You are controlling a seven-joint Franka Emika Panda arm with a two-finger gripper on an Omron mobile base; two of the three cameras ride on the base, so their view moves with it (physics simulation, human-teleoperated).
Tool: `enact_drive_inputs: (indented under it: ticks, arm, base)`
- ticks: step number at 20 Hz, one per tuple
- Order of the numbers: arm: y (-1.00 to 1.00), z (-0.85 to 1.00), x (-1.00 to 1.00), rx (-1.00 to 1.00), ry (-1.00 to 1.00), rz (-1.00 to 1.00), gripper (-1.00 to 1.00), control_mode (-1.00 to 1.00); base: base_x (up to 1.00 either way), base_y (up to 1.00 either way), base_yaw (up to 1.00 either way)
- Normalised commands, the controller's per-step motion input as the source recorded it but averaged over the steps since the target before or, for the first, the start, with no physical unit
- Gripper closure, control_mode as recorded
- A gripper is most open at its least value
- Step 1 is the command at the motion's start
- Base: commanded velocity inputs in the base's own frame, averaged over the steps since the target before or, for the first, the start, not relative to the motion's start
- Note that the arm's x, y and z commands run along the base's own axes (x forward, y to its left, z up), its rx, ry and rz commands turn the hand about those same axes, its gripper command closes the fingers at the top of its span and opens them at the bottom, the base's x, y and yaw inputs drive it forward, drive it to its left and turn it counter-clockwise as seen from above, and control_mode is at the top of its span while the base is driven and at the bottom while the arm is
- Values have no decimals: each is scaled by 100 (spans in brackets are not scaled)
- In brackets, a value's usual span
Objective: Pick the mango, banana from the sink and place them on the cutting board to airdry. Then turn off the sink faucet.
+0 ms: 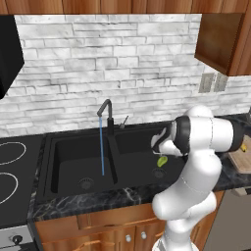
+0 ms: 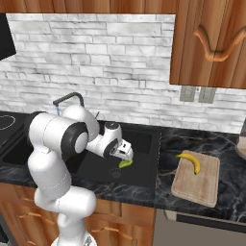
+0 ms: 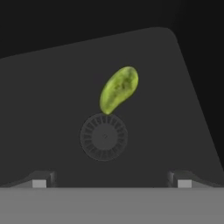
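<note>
in the left base view, the mango [image 1: 162, 160] is seen as a small yellow-green oval lying on the floor of the right basin of the black sink [image 1: 73, 147], just beside the round drain [image 1: 158, 172]. a thin blue stream of water [image 1: 101, 147] is seen falling from the sink faucet [image 1: 104, 110] into the left basin. the gripper [image 1: 158, 143] is held above the mango.

in the right base view, the mango [image 2: 126, 163] is partly covered by the gripper [image 2: 124, 153]. the banana [image 2: 191, 161], curved and yellow, is found lying on the light wooden cutting board [image 2: 199, 190] on the counter to the right of the sink [image 2: 144, 139].

in the hand view, the mango [image 3: 118, 89] is shown as a mottled green bean shape, its lower end touching the drain's [image 3: 104, 136] rim. the fingertips [image 3: 39, 181] are spread wide, with nothing grasped between them.
</note>
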Motion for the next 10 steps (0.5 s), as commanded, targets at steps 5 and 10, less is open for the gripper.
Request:
enact_drive_inputs:
  ticks: [5,10]
  arm:
    - [-4,-15,13,0,0,0,-100,-100]
    - [-3,-16,16,0,0,0,-100,-100]
  base:
    - [0,0,0]
    - [0,0,0]
